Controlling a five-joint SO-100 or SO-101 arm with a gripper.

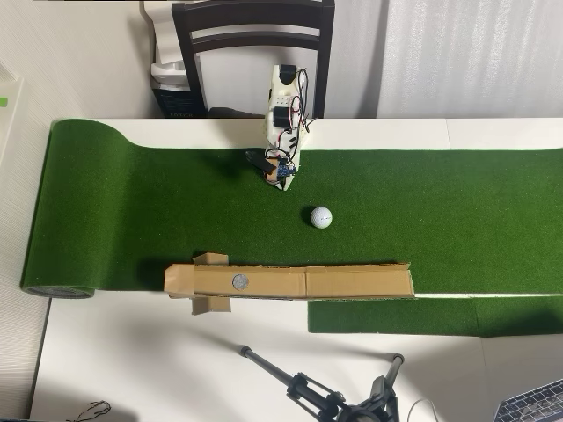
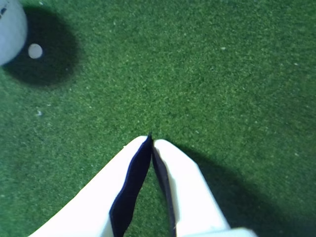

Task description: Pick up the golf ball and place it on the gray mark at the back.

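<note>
In the wrist view our claw (image 2: 150,140) shows its two white fingers (image 2: 180,173) pressed together to a point, clenched on nothing, tips hanging over bare green turf (image 2: 222,74). We judge that we are at the approach step: the ball has not been grasped, and the claw must first part its fingers. The golf ball (image 2: 9,29) sits at the far upper-left corner of that view, at about 10 o'clock from the fingertips, well apart from them, with a dark round shadow beside it and a tiny white dot (image 2: 35,51) close by. From overhead, the claw (image 1: 283,182) points down toward 6 o'clock, the white arm (image 1: 284,105) reaching in from the desk's (image 1: 132,369) upper edge, folded short and tipped steeply so the tips are close to the turf. The golf ball (image 1: 321,216) rests on the mat near the claw, at roughly 4 o'clock from it, not touching. Next we need to open up, swing toward 4 o'clock, and settle the fingers either side of the ball. The gray mark (image 1: 239,282) lies on the tan cardboard strip (image 1: 352,281) at the mat's lower edge, about 7 o'clock from the ball; carrying there calls for a lift clear of the strip's raised side.
</note>
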